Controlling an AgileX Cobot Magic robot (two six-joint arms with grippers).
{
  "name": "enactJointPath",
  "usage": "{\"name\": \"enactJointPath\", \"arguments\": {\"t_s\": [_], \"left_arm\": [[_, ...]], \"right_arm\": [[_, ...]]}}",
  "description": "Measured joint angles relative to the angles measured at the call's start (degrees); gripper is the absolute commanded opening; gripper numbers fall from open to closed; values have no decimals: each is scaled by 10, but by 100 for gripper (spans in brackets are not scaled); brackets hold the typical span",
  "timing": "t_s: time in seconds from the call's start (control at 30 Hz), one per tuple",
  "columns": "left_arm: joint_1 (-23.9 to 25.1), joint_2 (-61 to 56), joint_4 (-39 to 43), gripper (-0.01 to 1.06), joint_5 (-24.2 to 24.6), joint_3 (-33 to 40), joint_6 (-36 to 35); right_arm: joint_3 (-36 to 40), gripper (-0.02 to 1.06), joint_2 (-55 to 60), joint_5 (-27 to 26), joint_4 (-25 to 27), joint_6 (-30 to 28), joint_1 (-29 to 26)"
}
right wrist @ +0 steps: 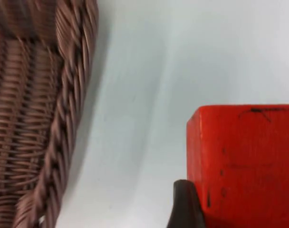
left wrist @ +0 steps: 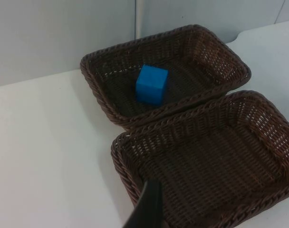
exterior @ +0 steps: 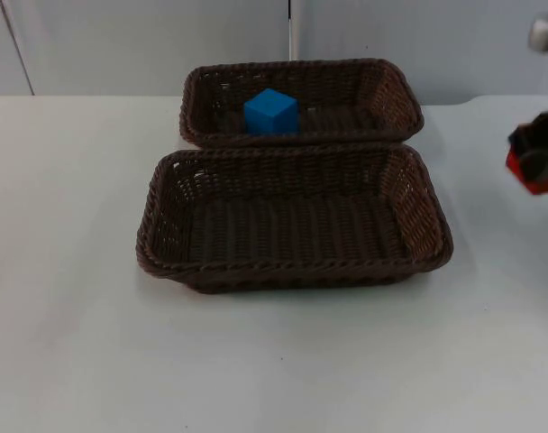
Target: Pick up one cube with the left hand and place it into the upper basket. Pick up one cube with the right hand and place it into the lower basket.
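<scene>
A smooth red cube (exterior: 535, 173) sits clamped in the right gripper (exterior: 537, 155) at the top view's right edge, above the white table (exterior: 67, 271) fronting a grey wall (exterior: 121, 45), beside the empty woven lower basket (exterior: 157, 236). A blue cube (exterior: 271, 112) rests in the upper basket (exterior: 193, 108). Whether the left gripper (left wrist: 147, 209) is wide or narrow cannot be told.

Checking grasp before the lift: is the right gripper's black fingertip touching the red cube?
Touching. In the right wrist view the black fingertip lies against the red cube with no gap. In the top view the right gripper sits over the red cube.
</scene>
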Motion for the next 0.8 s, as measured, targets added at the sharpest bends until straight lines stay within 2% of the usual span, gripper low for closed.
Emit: {"name": "enactJointPath", "arguments": {"t_s": [0.13,0.27,0.8], "left_arm": [[0,0,0,80,0,0,0],[0,0,0,80,0,0,0],[0,0,0,80,0,0,0]], "right_arm": [[0,0,-69,48,0,0,0],[0,0,-112,68,0,0,0],[0,0,-137,74,0,0,0]]}}
